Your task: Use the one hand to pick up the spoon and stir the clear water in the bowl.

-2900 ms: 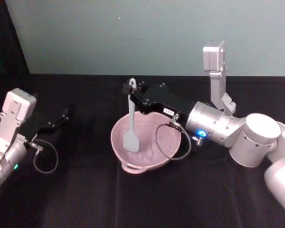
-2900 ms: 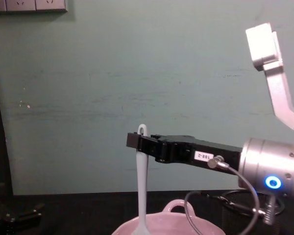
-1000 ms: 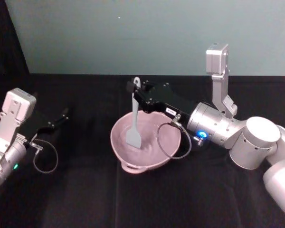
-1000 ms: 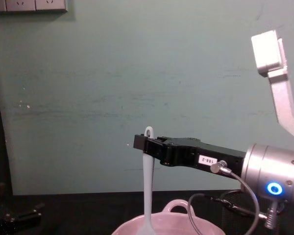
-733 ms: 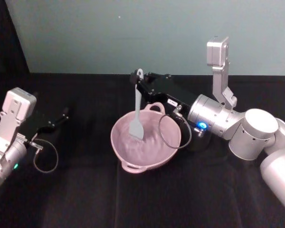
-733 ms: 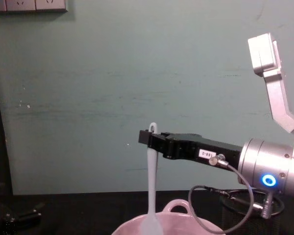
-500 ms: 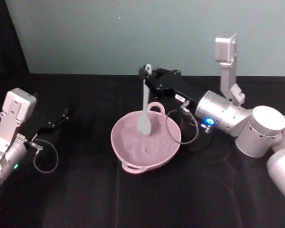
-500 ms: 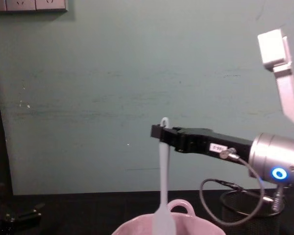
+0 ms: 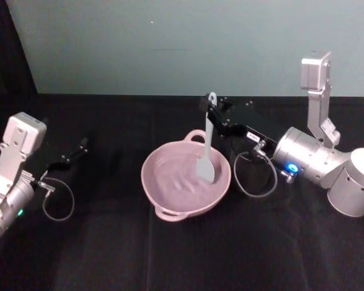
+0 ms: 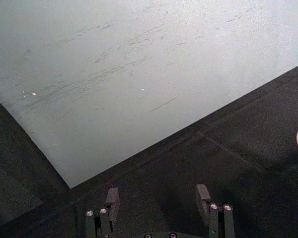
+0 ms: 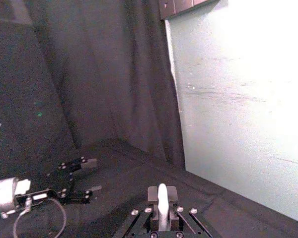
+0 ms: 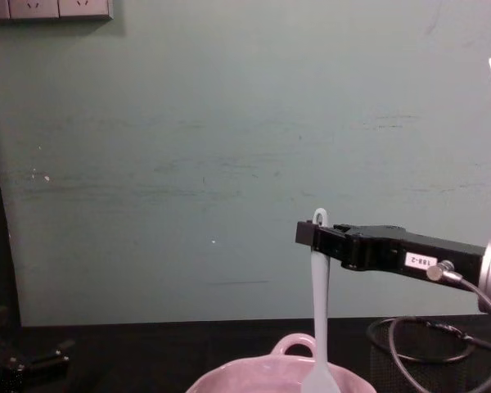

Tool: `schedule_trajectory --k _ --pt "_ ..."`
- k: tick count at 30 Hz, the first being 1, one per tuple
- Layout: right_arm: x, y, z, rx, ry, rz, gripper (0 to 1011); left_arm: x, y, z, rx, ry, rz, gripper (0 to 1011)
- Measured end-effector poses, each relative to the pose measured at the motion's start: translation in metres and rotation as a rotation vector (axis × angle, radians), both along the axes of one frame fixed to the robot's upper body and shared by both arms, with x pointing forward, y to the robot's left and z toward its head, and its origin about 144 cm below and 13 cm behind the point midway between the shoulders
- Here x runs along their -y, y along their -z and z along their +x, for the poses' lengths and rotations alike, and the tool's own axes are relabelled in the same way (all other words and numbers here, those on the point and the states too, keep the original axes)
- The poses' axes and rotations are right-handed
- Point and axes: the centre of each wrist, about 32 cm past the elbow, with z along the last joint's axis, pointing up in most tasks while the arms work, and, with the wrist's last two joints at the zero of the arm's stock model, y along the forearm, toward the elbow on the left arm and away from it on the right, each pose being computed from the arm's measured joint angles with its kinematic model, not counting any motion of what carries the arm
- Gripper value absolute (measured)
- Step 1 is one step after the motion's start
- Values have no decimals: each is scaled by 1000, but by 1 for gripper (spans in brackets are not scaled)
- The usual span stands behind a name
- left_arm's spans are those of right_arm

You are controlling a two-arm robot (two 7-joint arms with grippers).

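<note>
The right gripper [image 9: 210,113] reaches in from the right edge of the tabletop [image 9: 109,254], its fingers pinched on the top of the spoon [image 9: 207,145], just under the small hole at the handle's tip. The spoon hangs almost upright. Its flat head is down inside the pink bowl [image 9: 147,177], which sits about mid-tabletop, and lies close to the bowl's right-hand wall. From where I stand I cannot tell how deep the head sits in the water [image 9: 177,177], though the surface looks faintly rippled. The chest view shows the same hold, with the right gripper [image 12: 315,237] level and the spoon [image 12: 319,311] dropping straight into the bowl [image 12: 254,381].

The left gripper [image 9: 79,147] rests low near the left edge, its fingers spread and holding nothing.

I take this to be the stirring itself. To do it well, I would bring the head away from the wall toward the middle and low enough to be under the surface. Then sweep slow, even circles that stay inside the rim. The grip is very high on the handle, so a knock on the wall could swing the spoon in the fingers. Gentle speed also avoids slopping water over the edge. The looped cable [image 9: 255,177] hangs over the wire-mesh cup [image 9: 244,162] just right of the bowl and should stay clear of both.
</note>
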Motion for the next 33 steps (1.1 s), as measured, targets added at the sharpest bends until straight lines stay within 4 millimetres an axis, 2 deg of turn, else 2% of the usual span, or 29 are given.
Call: schedule_trajectory --k 5,13,15,23,33 --pt "-3 0 -11 -5 -18 -3 110 0 0 0 0 0 0 1011" --pt "-23 1 -17 -2 -81 7 110 0 0 0 0 0 0 1011" --pt "-33 2 -14 -3 -107 12 110 0 0 0 0 0 0 1011" --pt "-52 5 3 -1 -147 27 110 0 0 0 0 0 0 1011" --pt "-50 2 29 10 -126 29 110 0 0 0 0 0 0 1011"
